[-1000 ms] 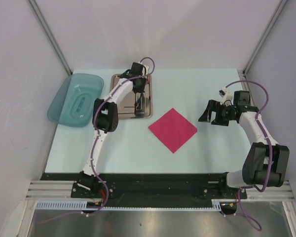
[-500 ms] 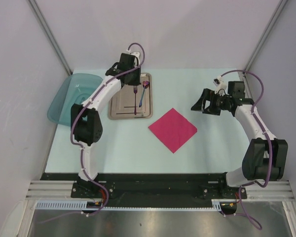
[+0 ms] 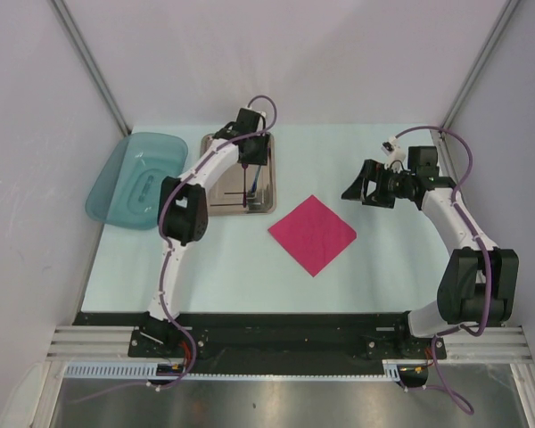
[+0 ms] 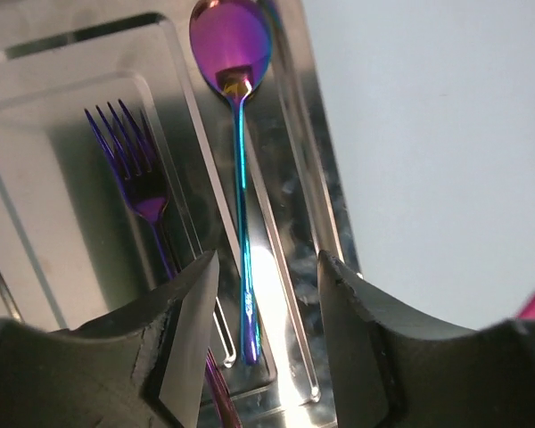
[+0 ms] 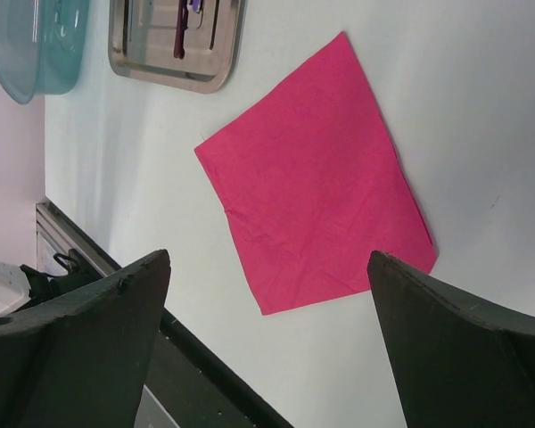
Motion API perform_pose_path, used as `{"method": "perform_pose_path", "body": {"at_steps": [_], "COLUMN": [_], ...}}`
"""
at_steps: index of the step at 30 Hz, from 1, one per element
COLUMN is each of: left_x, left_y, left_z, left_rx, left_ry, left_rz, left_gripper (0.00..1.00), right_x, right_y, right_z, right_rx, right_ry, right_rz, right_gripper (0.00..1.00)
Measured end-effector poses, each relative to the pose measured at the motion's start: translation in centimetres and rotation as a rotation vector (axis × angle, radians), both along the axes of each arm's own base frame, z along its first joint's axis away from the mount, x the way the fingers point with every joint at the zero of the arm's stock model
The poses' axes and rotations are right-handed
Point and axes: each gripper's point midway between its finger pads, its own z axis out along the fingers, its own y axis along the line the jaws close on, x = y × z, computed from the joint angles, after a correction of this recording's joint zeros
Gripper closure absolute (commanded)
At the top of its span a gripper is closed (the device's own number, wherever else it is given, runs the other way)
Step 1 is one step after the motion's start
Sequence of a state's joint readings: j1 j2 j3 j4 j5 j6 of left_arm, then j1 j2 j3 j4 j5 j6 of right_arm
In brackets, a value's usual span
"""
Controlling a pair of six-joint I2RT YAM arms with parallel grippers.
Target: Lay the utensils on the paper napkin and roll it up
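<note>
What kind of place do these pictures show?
Probably a lab robot booth: plain walls and metal posts enclose one pale table, a left arm and a right arm are bolted at its near edge, and a steel tray, a pink napkin and a teal dish lie on it.

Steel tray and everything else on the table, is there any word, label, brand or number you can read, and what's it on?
None can be read in any view.
On the spoon, fork, tray and napkin: no writing shows.
On the dish: a moulded shape in its base, too small to tell if it holds letters.
</note>
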State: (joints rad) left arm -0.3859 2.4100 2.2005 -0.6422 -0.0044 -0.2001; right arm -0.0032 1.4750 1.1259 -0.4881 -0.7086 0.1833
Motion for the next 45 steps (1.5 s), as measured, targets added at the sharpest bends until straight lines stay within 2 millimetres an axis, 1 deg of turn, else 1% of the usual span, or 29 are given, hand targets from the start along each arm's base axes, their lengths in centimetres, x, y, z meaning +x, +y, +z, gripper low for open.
{"method": "perform_pose_path", "body": {"at_steps": [3, 7, 10, 11, 13, 14, 16, 17, 18, 19, 24, 26, 27, 28, 30, 31, 32, 35, 36, 37, 38, 40, 41, 43, 44, 45], "left_x": [0.1, 0.6, 0.8, 0.8, 1.1, 1.1, 1.4, 1.6, 1.8, 1.9, 1.8, 1.8, 1.6, 1.2, 0.0, -0.9, -1.6, -3.6, -4.2, -5.3, -6.3, -8.1, -9.1, -11.1, -12.0, -12.7], "left_y": [0.3, 0.6, 0.8, 0.9, 1.0, 1.0, 1.0, 1.0, 1.0, 1.0, 1.2, 1.1, 0.7, 0.8, 0.7, 0.7, 0.6, 0.3, 0.4, 0.4, 0.3, -0.1, -0.4, -0.9, -1.1, -1.4], "left_z": [-2.4, -4.3, -5.3, -5.7, -5.8, -5.9, -5.8, -5.8, -5.8, -5.8, -5.6, -5.1, -4.6, -3.9, -1.6, 0.3, 2.6, 11.6, 14.3, 18.0, 21.0, 25.6, 27.4, 29.3, 29.4, 29.0], "left_rx": [0.03, 0.058, 0.071, 0.075, 0.081, 0.085, 0.086, 0.09, 0.091, 0.094, 0.103, 0.075, 0.044, 0.008, -0.074, -0.136, -0.199, -0.4, -0.448, -0.512, -0.561, -0.658, -0.716, -0.816, -0.867, -0.91], "left_ry": [0.031, 0.045, 0.054, 0.059, 0.052, 0.052, 0.046, 0.041, 0.036, 0.032, 0.038, 0.041, 0.04, 0.046, 0.048, 0.048, 0.028, -0.096, -0.144, -0.211, -0.267, -0.354, -0.392, -0.419, -0.416, -0.406], "left_rz": [0.011, 0.018, 0.022, 0.021, 0.024, 0.021, 0.022, 0.024, 0.025, 0.025, 0.007, -0.006, -0.023, -0.03, -0.043, -0.049, -0.053, -0.081, -0.09, -0.106, -0.127, -0.174, -0.206, -0.257, -0.275, -0.289], "left_gripper": [0.48, 0.5, 0.56, 0.61, 0.64, 0.69, 0.75, 0.83, 0.87, 1.0, 1.0, 1.0, 1.0, 1.0, 1.0, 1.0, 1.0, 1.0, 1.0, 1.0, 1.0, 1.0, 1.0, 1.0, 1.0, 1.0], "right_x": [0.0, 0.0, 0.0, 0.0, 0.0, 0.0, 0.1, 0.1, 0.1, 0.1, 0.6, 1.0, 1.4, 1.8, 2.4, 3.1, 3.4, 4.4, 4.5, 4.6, 4.7, 4.6, 4.4, 4.1, 3.8, 3.6], "right_y": [0.0, 0.0, 0.0, 0.0, -0.1, -0.1, -0.2, -0.3, -0.3, -0.4, -0.5, -0.6, -0.7, -0.7, -0.6, -0.5, -0.4, 0.3, 0.5, 0.9, 1.4, 2.4, 2.9, 4.1, 4.6, 5.2], "right_z": [0.0, 0.0, 0.0, 0.0, 0.0, 0.0, 0.0, 0.0, 0.0, 0.1, 0.6, 1.1, 1.6, 2.3, 3.7, 5.0, 5.8, 9.2, 9.9, 10.9, 11.7, 12.8, 13.4, 14.7, 15.5, 16.3], "right_rx": [0.0, 0.0, 0.001, 0.001, 0.001, 0.001, 0.001, 0.001, 0.0, 0.001, -0.017, -0.03, -0.035, -0.038, -0.034, -0.025, -0.017, 0.028, 0.038, 0.049, 0.057, 0.075, 0.088, 0.125, 0.151, 0.178], "right_ry": [-0.001, -0.001, 0.0, 0.0, 0.0, 0.0, 0.0, 0.0, 0.001, 0.0, -0.004, -0.013, -0.024, -0.04, -0.069, -0.101, -0.121, -0.192, -0.208, -0.227, -0.247, -0.278, -0.287, -0.314, -0.326, -0.338], "right_rz": [0.0, 0.0, -0.001, -0.001, -0.002, -0.003, -0.006, -0.007, -0.009, -0.01, 0.017, 0.031, 0.039, 0.046, 0.057, 0.064, 0.069, 0.087, 0.091, 0.101, 0.11, 0.134, 0.143, 0.152, 0.15, 0.152], "right_gripper": [0.02, 0.02, 0.02, 0.02, 0.02, 0.02, 0.02, 0.02, 0.02, 0.03, 0.04, 0.05, 0.07, 0.07, 0.08, 0.08, 0.08, 0.09, 0.09, 0.09, 0.1, 0.16, 0.17, 0.2, 0.2, 0.2]}}
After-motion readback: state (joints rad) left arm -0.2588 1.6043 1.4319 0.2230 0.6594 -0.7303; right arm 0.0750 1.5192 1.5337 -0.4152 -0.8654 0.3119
